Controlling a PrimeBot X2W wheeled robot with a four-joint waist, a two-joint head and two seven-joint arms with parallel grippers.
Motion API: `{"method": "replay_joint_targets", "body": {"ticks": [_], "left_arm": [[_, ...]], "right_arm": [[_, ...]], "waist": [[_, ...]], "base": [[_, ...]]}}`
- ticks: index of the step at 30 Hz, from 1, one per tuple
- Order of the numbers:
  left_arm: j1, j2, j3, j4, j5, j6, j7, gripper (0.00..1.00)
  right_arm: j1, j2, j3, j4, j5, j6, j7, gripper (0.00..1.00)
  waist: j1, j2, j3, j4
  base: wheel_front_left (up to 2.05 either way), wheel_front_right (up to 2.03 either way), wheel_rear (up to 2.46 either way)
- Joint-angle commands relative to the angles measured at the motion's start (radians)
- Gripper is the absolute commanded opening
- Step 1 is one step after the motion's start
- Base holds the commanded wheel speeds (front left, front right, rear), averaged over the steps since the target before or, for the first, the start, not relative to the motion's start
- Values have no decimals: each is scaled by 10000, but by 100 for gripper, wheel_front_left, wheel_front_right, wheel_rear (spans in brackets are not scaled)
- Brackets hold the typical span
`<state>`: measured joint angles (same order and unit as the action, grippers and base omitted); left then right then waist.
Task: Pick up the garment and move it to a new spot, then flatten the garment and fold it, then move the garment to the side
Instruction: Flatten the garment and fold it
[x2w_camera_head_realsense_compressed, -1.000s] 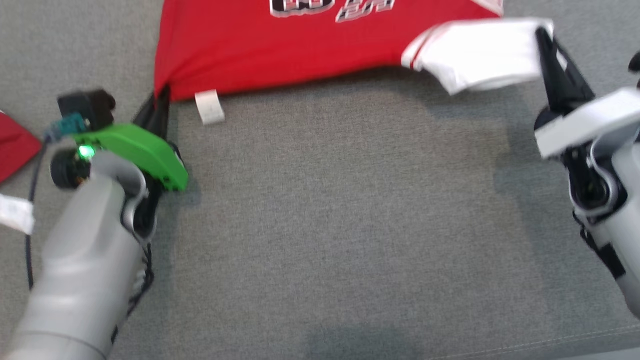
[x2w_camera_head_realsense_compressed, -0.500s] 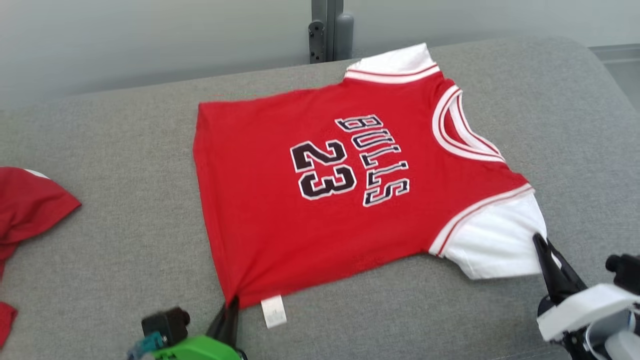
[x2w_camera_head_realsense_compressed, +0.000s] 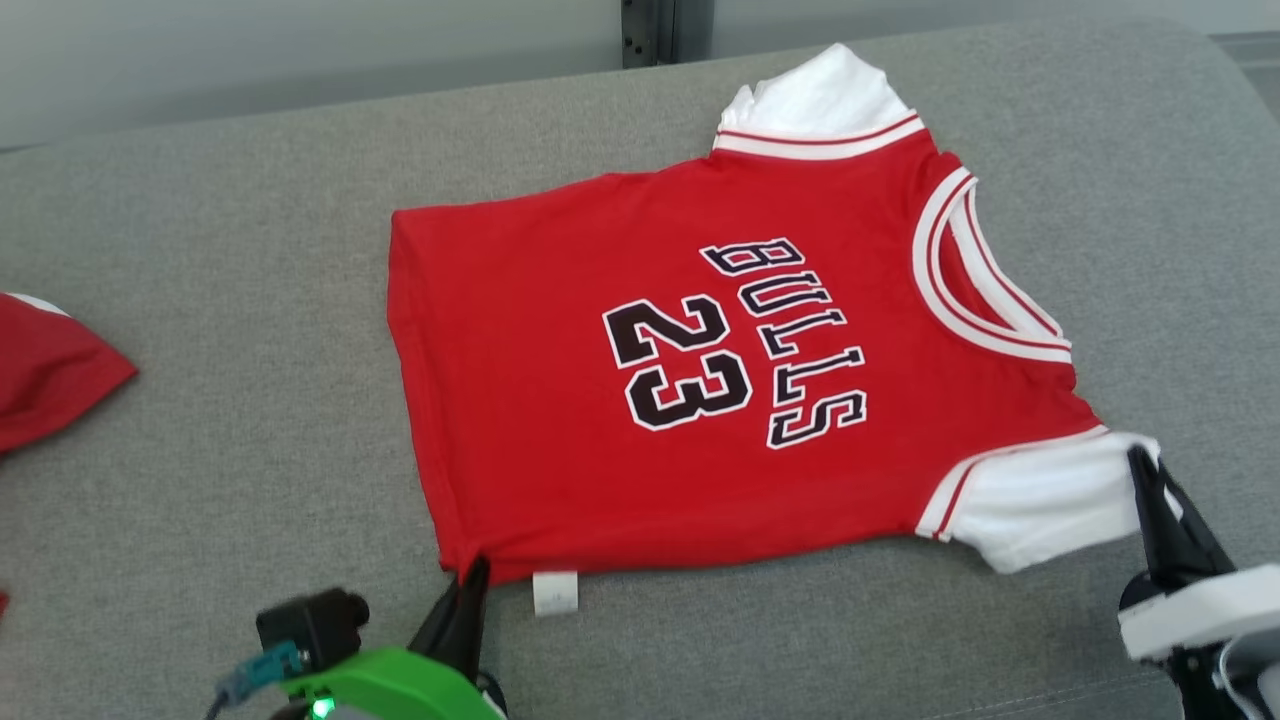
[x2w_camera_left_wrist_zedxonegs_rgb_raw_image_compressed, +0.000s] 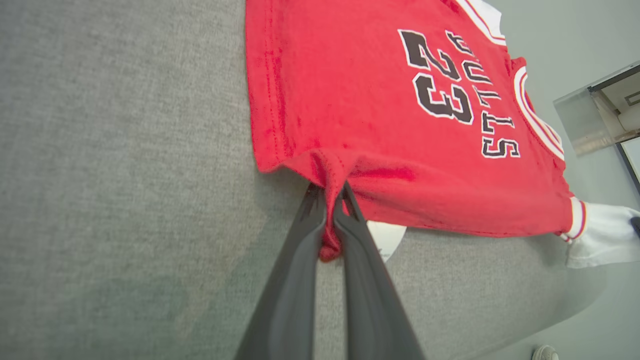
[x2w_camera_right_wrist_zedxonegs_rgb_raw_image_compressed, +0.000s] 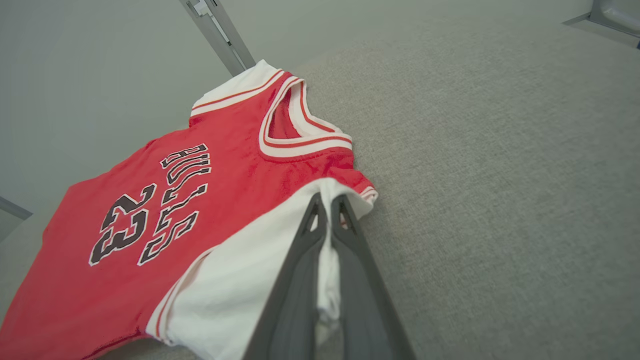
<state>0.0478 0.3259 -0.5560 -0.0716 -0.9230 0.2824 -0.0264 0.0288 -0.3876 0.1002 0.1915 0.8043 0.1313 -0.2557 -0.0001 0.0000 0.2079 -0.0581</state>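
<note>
red bulls jersey pinched at hem corner and sleeve

a red basketball jersey (x2w_camera_head_realsense_compressed: 640, 380) is seen spread front-up on a grey upholstered cushion (x2w_camera_head_realsense_compressed: 250, 250), with black "bulls" and "23" lettering across its chest. its neckline is turned toward the robot's right and its hem toward the left. the near hem corner of the jersey is clamped between the closed fingers of the left gripper (x2w_camera_head_realsense_compressed: 472, 580); in the left wrist view a bunch of red fabric is squeezed between the two dark fingers and drawn into a small peak. the near white sleeve (x2w_camera_head_realsense_compressed: 1040, 500) of the jersey is pinched by the right gripper (x2w_camera_head_realsense_compressed: 1142, 468), whose fingers are closed on the white cloth, as is shown in the right wrist view. a white label (x2w_camera_head_realsense_compressed: 555, 592) is seen sticking out from the jersey's near edge, just beside the left gripper. a second red garment (x2w_camera_head_realsense_compressed: 50, 370) is laid well apart from the jersey, on its hem side. a metal post (x2w_camera_head_realsense_compressed: 647, 30) is seen beyond the jersey's far sleeve (x2w_camera_head_realsense_compressed: 815, 100).
</note>
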Motion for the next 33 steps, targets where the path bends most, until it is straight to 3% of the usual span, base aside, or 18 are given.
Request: {"method": "replay_joint_targets", "body": {"ticks": [1,7,13,28,29,30,31,33], "left_arm": [[-552,48,84,-203,-31,67,209,0],[-2213,-20,124,-674,-20,295,1248,0],[-3394,44,169,-206,31,496,1967,0],[-4176,113,152,858,206,516,2208,0],[-4158,116,154,892,189,535,2234,13],[-4133,94,185,904,141,545,2221,46],[-4113,108,164,926,130,520,2224,99],[-4008,129,188,959,102,515,2186,100]], "right_arm": [[-503,-154,-48,-129,45,-11,87,0],[-2103,-525,132,-264,103,-11,706,0],[-3641,-746,625,460,-193,-11,1297,0],[-5887,-711,1999,3074,-403,-11,878,0],[-5958,-745,2134,3167,-423,-11,783,7],[-6010,-795,2259,3238,-484,-11,679,53],[-6052,-837,2391,3320,-530,-11,607,100],[-6112,-939,2556,3412,-578,-11,444,100]], "waist": [[1,0,917,139],[1,0,1577,255],[1,0,1901,342],[1,0,2039,567],[1,0,2013,572],[1,0,1984,574],[1,0,1947,568],[1,0,1841,534]], "base": [[0,0,0],[0,0,0],[0,0,0],[0,0,0],[0,0,0],[0,0,0],[0,0,0],[0,0,0]]}}
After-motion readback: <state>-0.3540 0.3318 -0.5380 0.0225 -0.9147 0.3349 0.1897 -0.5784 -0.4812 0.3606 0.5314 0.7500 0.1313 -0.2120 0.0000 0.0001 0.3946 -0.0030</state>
